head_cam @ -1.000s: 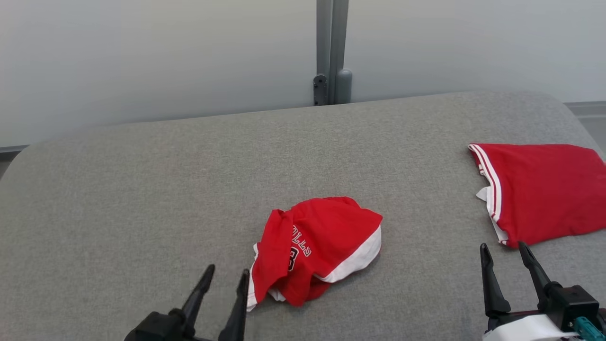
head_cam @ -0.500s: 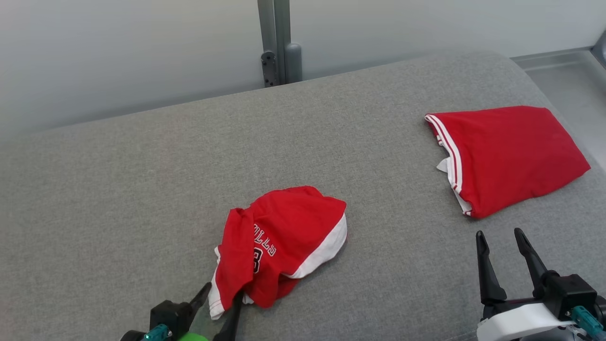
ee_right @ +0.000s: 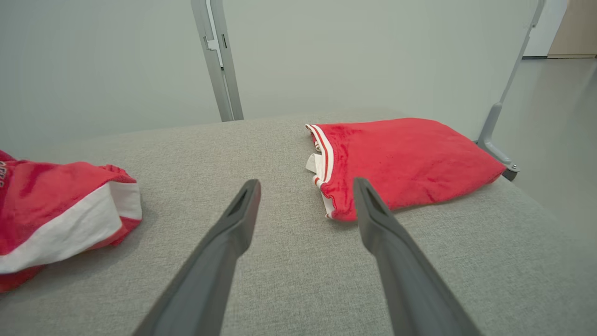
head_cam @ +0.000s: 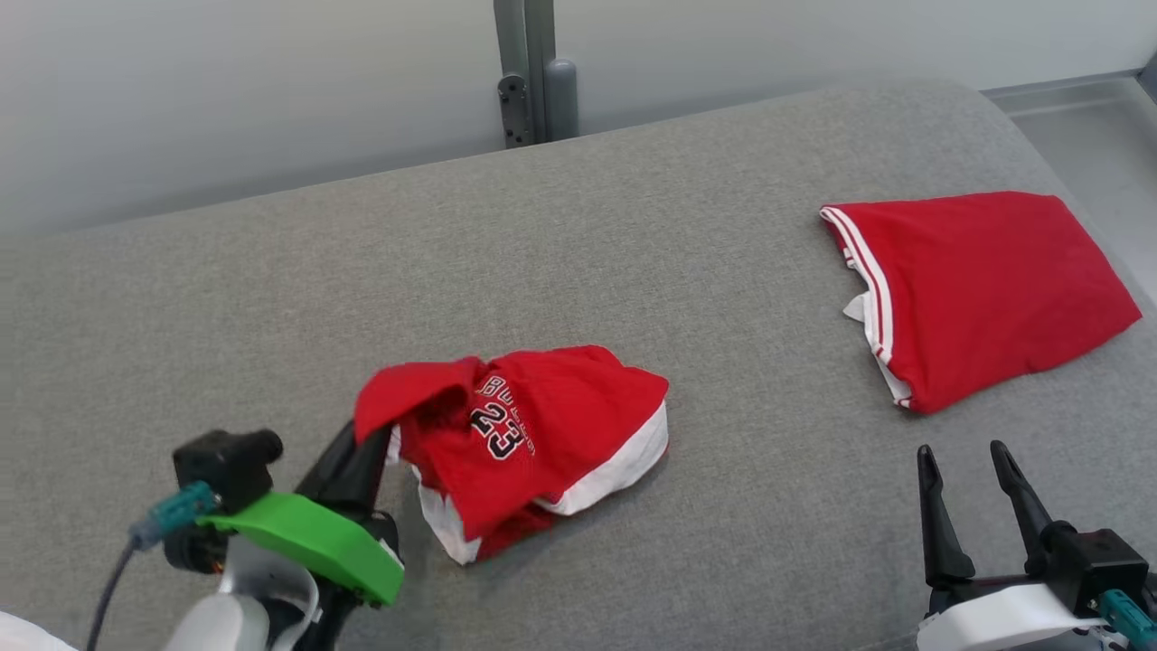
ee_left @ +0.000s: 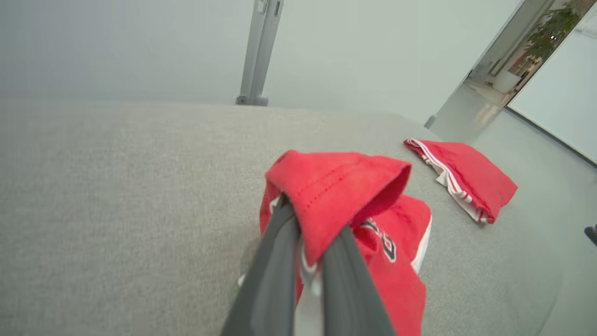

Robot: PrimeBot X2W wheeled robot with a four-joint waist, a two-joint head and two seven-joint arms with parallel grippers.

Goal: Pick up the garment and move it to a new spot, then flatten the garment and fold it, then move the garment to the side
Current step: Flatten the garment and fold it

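Between the pressed-together fingers of the left gripper sits a doubled red edge of the garment. The rest of this crumpled jersey piece lies in a heap just beyond those fingertips and to their right. It is a thin, soft knit, red with a broad white band and a black-and-white "23" (the lettering above the number is creased but seems to read "BULLS"). Such cloth should weigh almost nothing and will sag and trail from wherever it is taken, so one pinch at an edge will likely lift it as a hanging bunch. The stitched hem, thicker than the body, looks the surest place to hold, and a second hold at another corner would be needed to spread it flat. It seems neither fragile nor slippery.

Underneath, the cushion is a coarse grey weave with rounded corners, probably rough enough to drag at the fabric. The right gripper stands with its fingers spread and empty, well apart from the garment. Beyond its fingertips lies a second red piece, folded into a neat rectangle with white stripes along one edge. Past both, a grey metal post rises against a pale wall.
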